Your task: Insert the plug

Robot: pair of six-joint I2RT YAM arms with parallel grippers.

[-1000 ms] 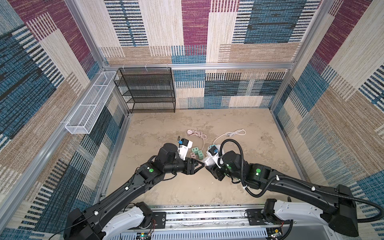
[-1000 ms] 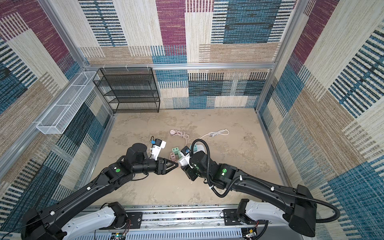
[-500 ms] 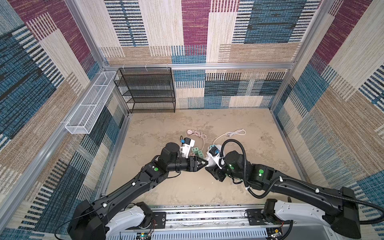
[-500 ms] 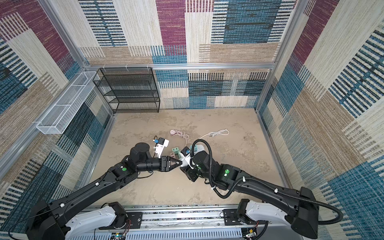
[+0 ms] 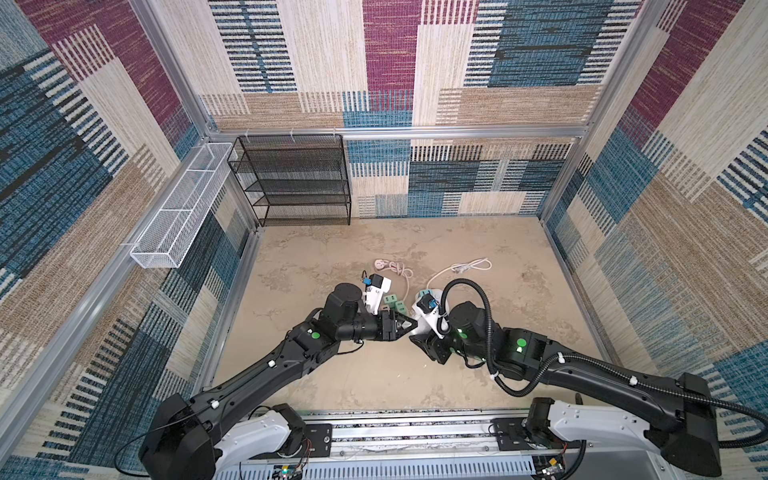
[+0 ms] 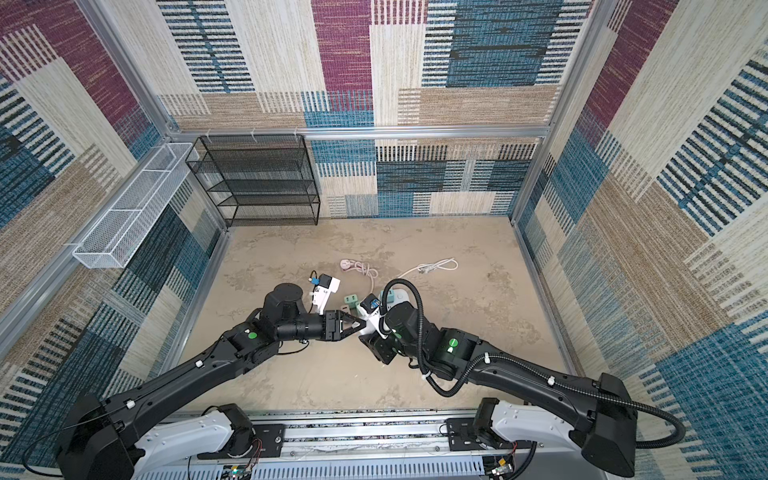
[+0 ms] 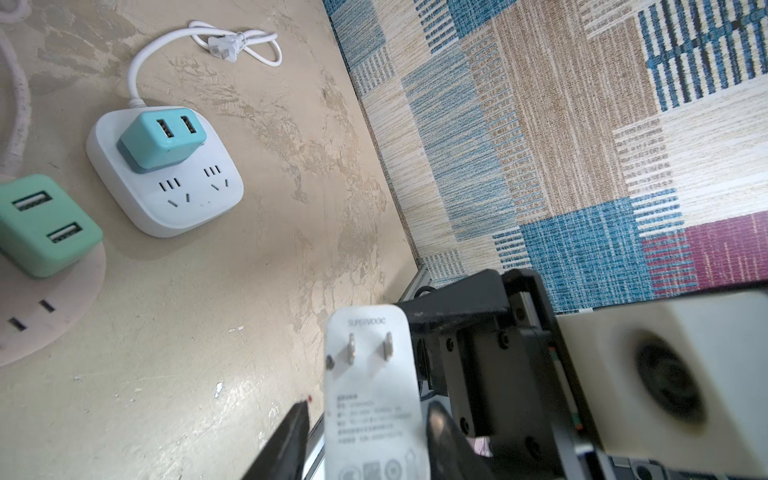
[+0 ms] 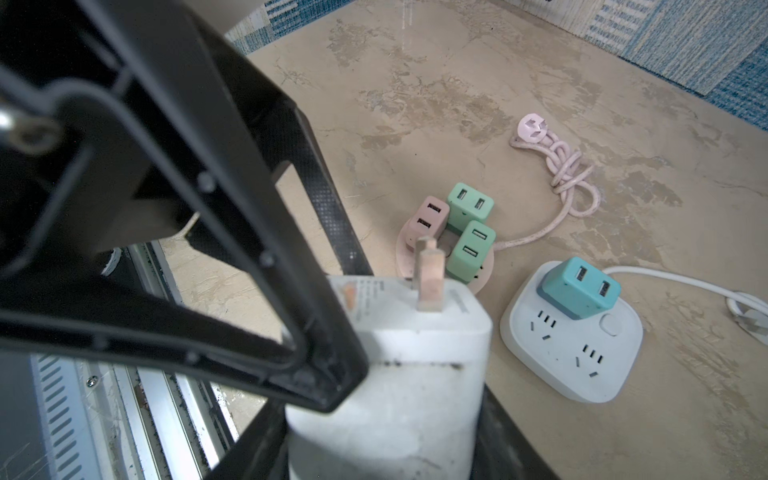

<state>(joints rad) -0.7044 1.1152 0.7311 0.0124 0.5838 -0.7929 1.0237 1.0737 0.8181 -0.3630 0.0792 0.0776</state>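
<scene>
Spreading beige and mottled, the bench (image 5: pixel 374 382) is lying boxed in by carpet-patterned walls (image 5: pixel 665 208) — its near stretch is lying open. Mid-bench, near the white socket strip (image 7: pixel 166 199), the right claw (image 8: pixel 382 415) is holding the white plug (image 8: pixel 399 365) aloft; the left claw (image 7: pixel 370 405) is bracketing it narrowly — grip unclear.

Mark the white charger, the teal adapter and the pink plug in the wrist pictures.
white charger (image 7: pixel 372 388): left wrist view, flat face below its prongs.
teal adapter (image 8: pixel 578 287): right wrist view, top face by the USB ports.
pink plug (image 8: pixel 532 126): right wrist view, round head.
</scene>
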